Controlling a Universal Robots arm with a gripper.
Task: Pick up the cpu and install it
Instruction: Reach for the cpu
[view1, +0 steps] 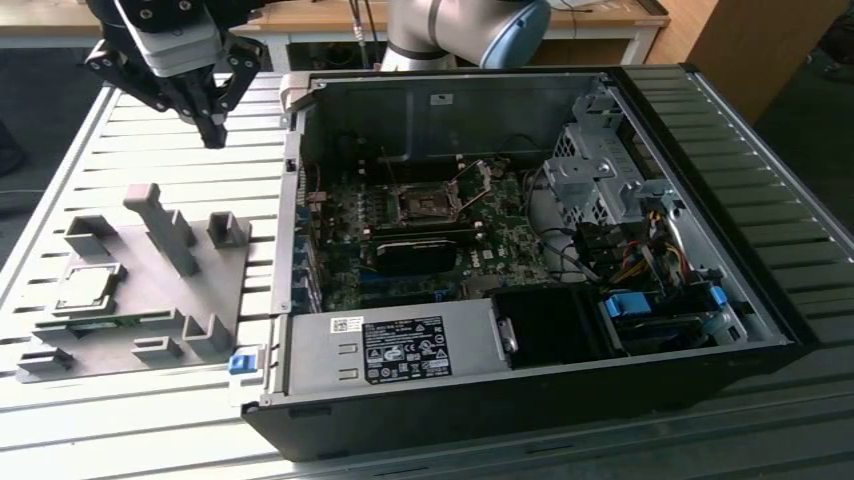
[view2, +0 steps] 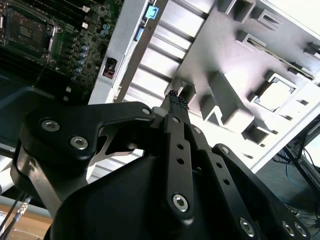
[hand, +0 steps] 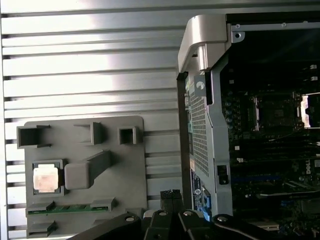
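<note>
Grey fixture (hand: 120, 175) cradles the cpu (hand: 45, 178) in a square pocket.

One cpu (view1: 88, 287) is counted, seated in one grey fixture plate (view1: 134, 308) at the exterior view's left, where one green memory stick (hand: 65, 209) is also counted. One open computer case (view1: 534, 410) is counted at the exterior view's right, with one motherboard (view1: 497, 222) and one black socket frame (view1: 424, 207) inside. One gripper (view1: 211, 135) and one slatted table (view1: 254, 172) are counted.

a robotics lab bench: slatted metal table (view1: 787, 230), opened computer case (view1: 534, 410), grey fixture plate (view1: 150, 292).
</note>
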